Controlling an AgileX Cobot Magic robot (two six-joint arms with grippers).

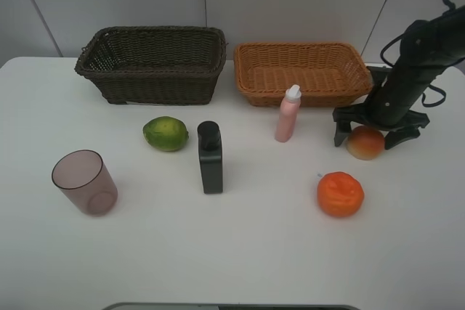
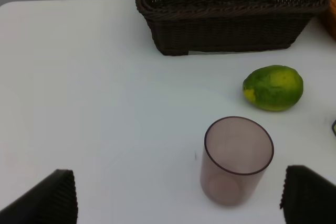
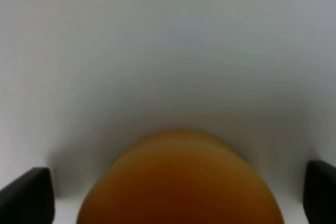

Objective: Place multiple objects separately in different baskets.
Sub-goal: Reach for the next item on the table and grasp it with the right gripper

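Red-yellow peach [image 1: 365, 143] on the surface [image 1: 240, 252], straddled by my wide-spread right gripper [image 1: 372, 139].

Nearest me, the translucent purplish plastic cup [image 1: 84, 182] stands upright on the left and the orange [image 1: 340, 194] sits on the right, well apart. My left gripper [image 2: 181, 198] is also spread wide and holds nothing, with the cup just ahead of it. Further in, the black flat bottle [image 1: 211, 157] stands near the middle, with the green round fruit [image 1: 166, 133] just beyond it to the left. In the same band on the right, my right gripper has a finger on either side of the peach, and I cannot tell whether they touch it. The small pink bottle with white cap [image 1: 288, 114] stands upright left of the peach, just in front of the orange-tan basket [image 1: 301, 96]. The dark brown basket [image 1: 152, 81] sits beside that one at the far edge.
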